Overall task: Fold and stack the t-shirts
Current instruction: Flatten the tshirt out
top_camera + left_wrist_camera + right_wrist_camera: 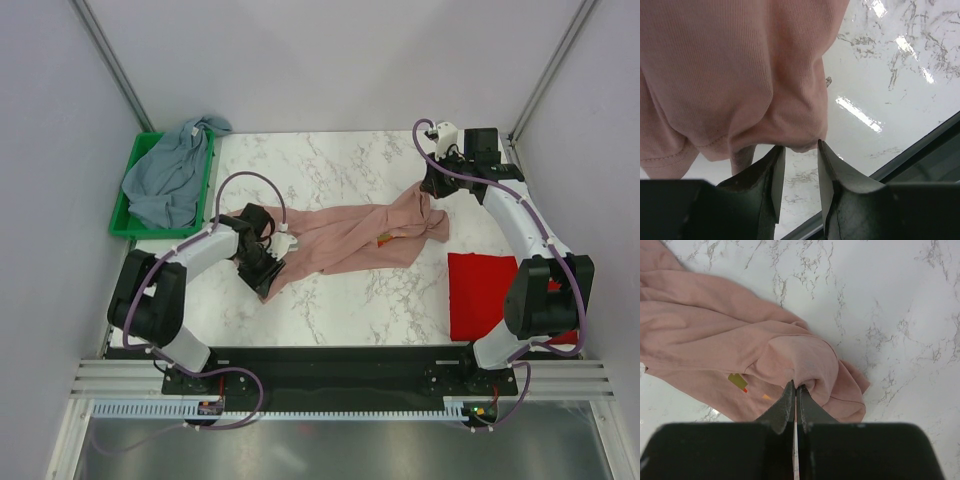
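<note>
While dusty-pink t-shirt [345,240] is lying roped out on marble table [330,160], long axis running left-right between arms, right end is being clamped by right gripper [794,390]. Left gripper [799,155] is closing, hem just at tips, unpinched.

The dusty-pink tee [350,240] is soft, matt cloth with a fine ribbed knit and stitched hems. The table [340,160] under it looks like white marble, smooth and glossy enough to throw back the lights. The red tee [480,290] is flat, matt cloth. The grey-blue tee [170,180] is limp and crumpled against the shiny green plastic bin [125,228]. The left gripper [801,146] has dull, dark plastic fingers.
</note>
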`<state>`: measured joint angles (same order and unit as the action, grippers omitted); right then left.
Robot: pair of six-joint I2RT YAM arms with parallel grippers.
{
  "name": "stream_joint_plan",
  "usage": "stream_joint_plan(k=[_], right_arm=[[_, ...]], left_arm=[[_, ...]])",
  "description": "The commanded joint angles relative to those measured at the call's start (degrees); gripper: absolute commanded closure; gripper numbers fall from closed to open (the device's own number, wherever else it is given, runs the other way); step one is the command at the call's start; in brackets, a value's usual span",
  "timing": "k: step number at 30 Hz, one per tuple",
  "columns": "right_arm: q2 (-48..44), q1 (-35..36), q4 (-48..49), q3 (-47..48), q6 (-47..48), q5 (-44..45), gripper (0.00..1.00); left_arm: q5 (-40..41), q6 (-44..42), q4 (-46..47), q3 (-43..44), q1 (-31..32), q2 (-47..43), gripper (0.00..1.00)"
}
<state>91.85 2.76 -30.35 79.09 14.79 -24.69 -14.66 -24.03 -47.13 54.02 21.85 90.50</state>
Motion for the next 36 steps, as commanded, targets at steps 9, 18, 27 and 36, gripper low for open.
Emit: stream_joint_plan(k=[9,18,27,36], right_arm=[[-0.89,-0.13,2.22,0.63,0.24,-0.10,1.00],[-0.97,-0.04,2.40,1.33,0.15,-0.18,1.00],[-3.87,-0.22,0.91,9.49,1.29,5.00,1.00],[-8.26,-0.13,-3.75,23.91,-0.20,11.67,1.00]], left_arm=[[-1.25,-0.84,0.99,1.70,0.39,1.08,0.73],[-0.38,-1.72,-1.99,2.32,0.39,-5.23,0.92],[8.14,-9.53,-3.67,5.83,-0.66,-20.08,0.98],[17.81,-13.93,0.29,21.11,-3.65,-29.76,0.98]])
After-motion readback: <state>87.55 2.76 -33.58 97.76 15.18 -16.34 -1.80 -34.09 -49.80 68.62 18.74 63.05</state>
